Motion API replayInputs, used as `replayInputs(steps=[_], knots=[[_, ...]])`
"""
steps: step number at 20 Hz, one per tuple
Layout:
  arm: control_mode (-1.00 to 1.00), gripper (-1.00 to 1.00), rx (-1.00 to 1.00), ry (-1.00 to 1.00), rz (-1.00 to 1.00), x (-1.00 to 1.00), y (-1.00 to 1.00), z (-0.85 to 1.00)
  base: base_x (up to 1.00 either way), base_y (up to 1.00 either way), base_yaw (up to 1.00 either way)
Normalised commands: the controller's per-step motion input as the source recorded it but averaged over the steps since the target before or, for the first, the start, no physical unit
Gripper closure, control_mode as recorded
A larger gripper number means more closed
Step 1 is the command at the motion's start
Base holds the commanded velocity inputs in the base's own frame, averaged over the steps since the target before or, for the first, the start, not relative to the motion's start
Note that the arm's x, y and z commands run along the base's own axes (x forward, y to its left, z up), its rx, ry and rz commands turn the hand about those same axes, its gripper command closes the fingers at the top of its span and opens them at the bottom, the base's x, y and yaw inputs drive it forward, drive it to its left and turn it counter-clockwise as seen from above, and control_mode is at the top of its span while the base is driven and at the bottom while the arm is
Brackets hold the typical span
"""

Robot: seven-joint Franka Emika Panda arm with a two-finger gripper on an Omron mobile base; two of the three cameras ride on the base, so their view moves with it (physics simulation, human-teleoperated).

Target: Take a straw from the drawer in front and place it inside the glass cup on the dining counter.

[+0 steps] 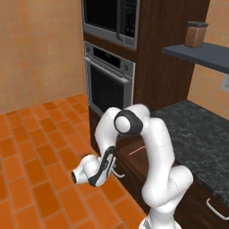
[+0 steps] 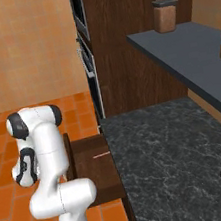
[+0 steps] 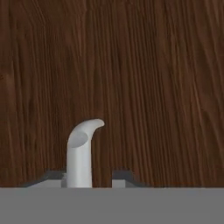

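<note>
Soft, even light is filling all 3 rendered views, casting no hard shadows or glare. Wood grain ahead of the gripper (image 3: pixel 89 180) is looking slightly blurred.

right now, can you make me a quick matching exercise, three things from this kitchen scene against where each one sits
Things:
1. straw
2. brown canister
3. drawer handle

Places:
A. on the grey upper shelf
B. between the gripper tips, against the dark wood front
C. lying inside the open drawer

Pairs: 1-C, 2-A, 3-B
</note>
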Motion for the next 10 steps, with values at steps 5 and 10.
replayInputs(steps=[5, 10], knots=[[-1.00, -1.00, 0.46, 0.06, 0.09, -0.56, 0.00, 1.00, 0.00, 0.00, 0.00], [-1.00, -1.00, 0.50, 0.22, 0.06, -0.23, 0.00, 0.88, 0.00, 0.00, 0.00]])
